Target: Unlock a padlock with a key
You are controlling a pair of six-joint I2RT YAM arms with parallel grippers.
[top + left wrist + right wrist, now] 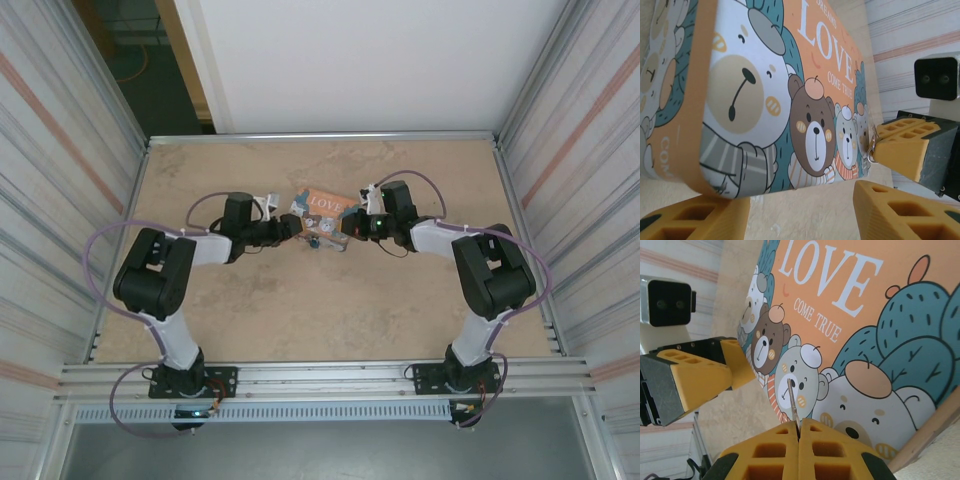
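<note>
Toward the bench's (300,310) middle, our right end effector (799,432) clenches the thin silvery key (791,397), our left end effector (802,212) sits released, and we judge the tiny blue-teal padlock (314,243) light and slippery, best gripped across its body.

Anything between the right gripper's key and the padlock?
Nothing visible. From above, the padlock lies just left of the right gripper, which pinches the key. The LOVE box sits behind them, outside that gap.
</note>
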